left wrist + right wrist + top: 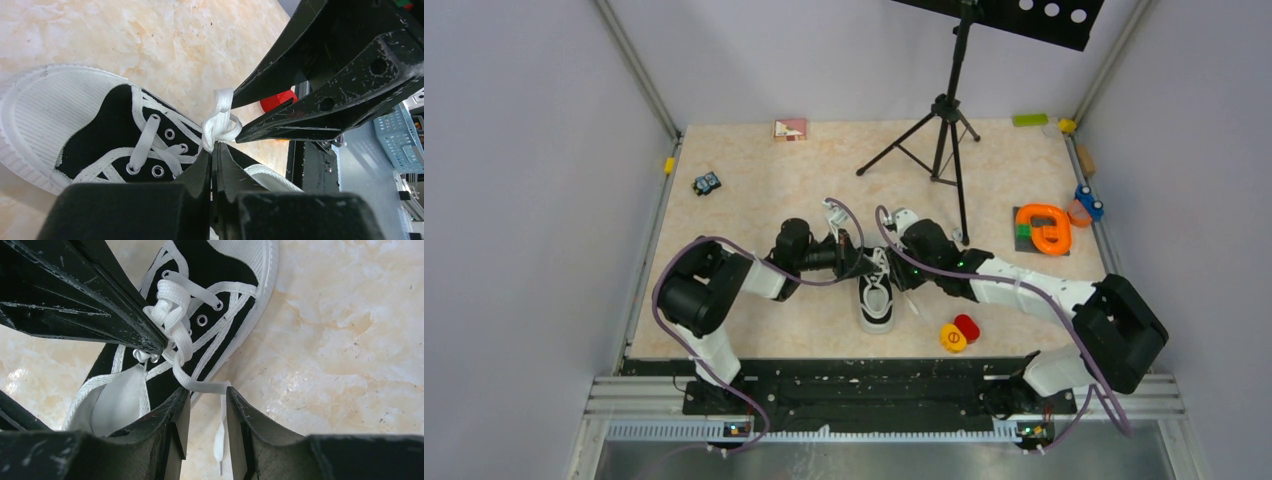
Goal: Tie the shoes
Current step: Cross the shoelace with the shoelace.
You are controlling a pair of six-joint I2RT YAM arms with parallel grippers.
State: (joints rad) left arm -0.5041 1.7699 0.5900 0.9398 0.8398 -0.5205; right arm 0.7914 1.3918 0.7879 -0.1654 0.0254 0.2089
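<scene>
Top view: the sneaker (876, 305) lies on the table (754, 200), and both grippers meet over its laces. The left gripper (860, 262) reaches in from the sneaker's left, the right gripper (892, 266) from its right. A tripod (944, 130) stands beyond the sneaker, one leg ending near the right arm; I judge it the likeliest thing to foul a wide pull. The red and yellow discs (959, 333) lie near the sneaker's right side. The orange ring toy (1044, 228) and the toy car (707, 183) are well apart from it.

Left wrist view: the left gripper is closed tight, pinching the laces (220, 125) where they bunch into a loose knot above the sneaker's tongue. The right gripper's fingers (325, 55) are beside that bunch, parted.

Right wrist view: the right gripper's jaws stand partway apart and grip nothing. One strand crosses the gap at their tips, and its free end (218, 440) hangs beside the sneaker's sole. The step looks like taking a fresh grip to draw the knot down. It is best to close on the strand close to the bunch rather than near the free end. The pull should then go sideways, away from the sneaker, while the left gripper holds its pinch so the sneaker neither lifts nor slides.
</scene>
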